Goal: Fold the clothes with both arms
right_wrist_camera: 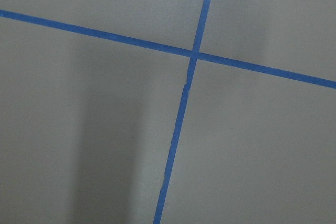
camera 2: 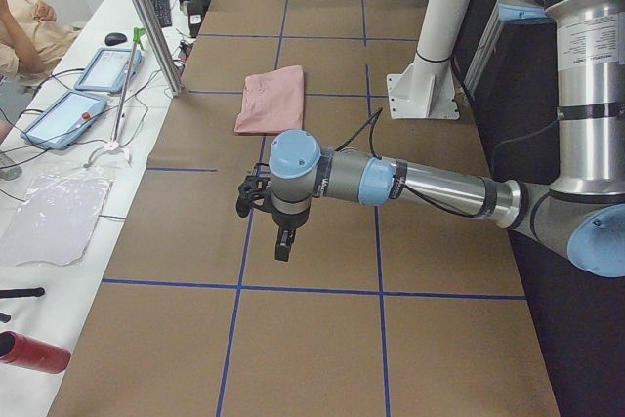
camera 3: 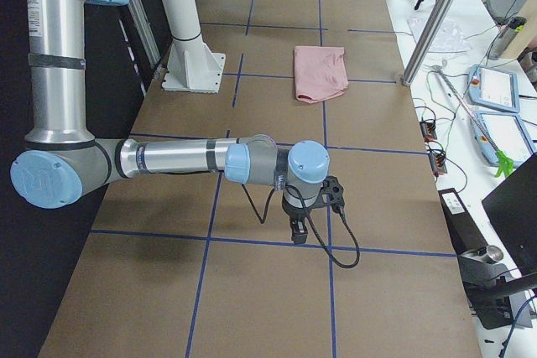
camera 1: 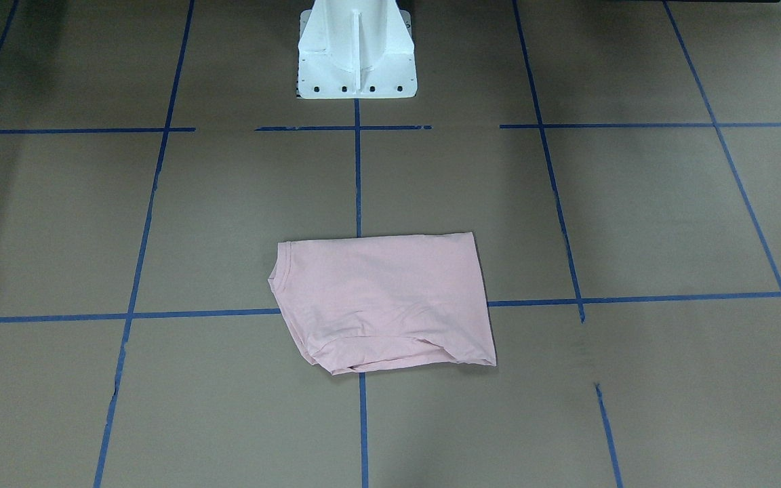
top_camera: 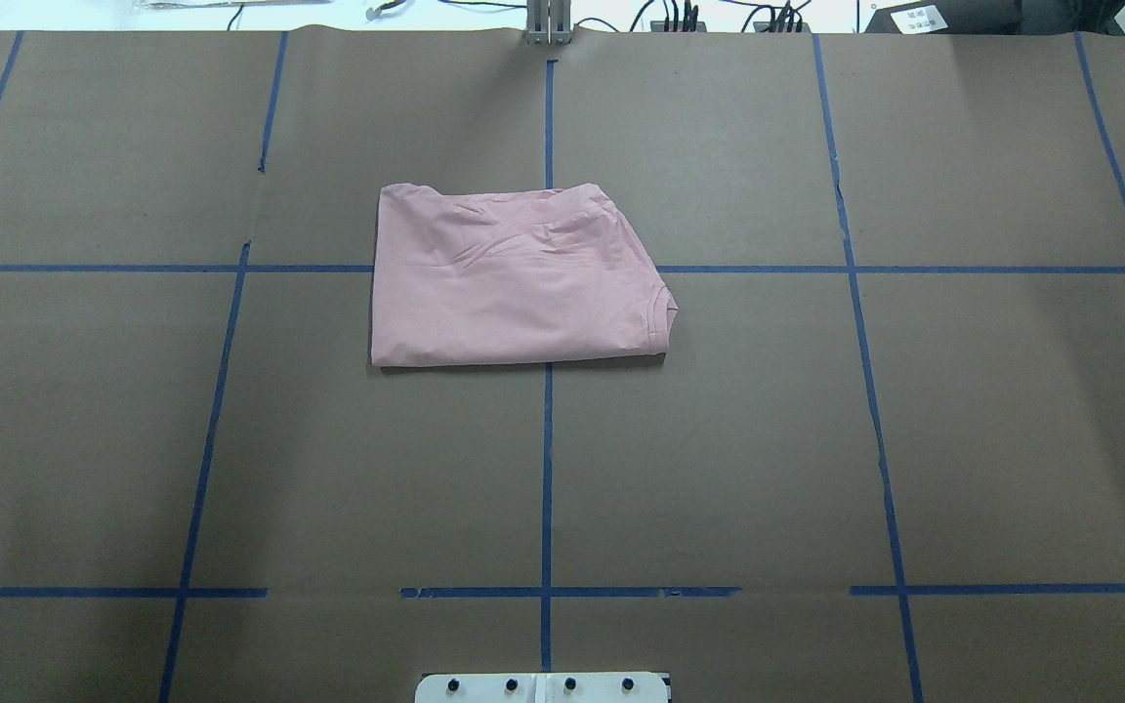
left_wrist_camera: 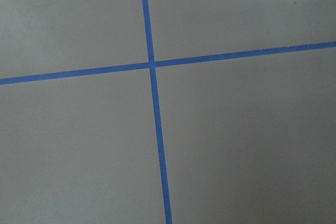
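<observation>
Folded shirt (top_camera: 514,283) is lying mid-frame, edges exposed; left end effector (camera 2: 282,244) and right end effector (camera 3: 297,230) are hanging well away, and I cannot tell their state.

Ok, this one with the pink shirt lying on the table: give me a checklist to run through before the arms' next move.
1. T-shirt folded into one compact rectangle: ok.
2. Layers flush along the edge farthest from the robot: not ok, lower layers peek out and the cloth wrinkles there.
3. Shirt clear of the left pincer: ok, it hangs over bare table, well apart.
4. Shirt clear of the right pincer: ok, likewise over bare table.
5. Pincers open or shut: cannot tell, they show only in the side views.
</observation>
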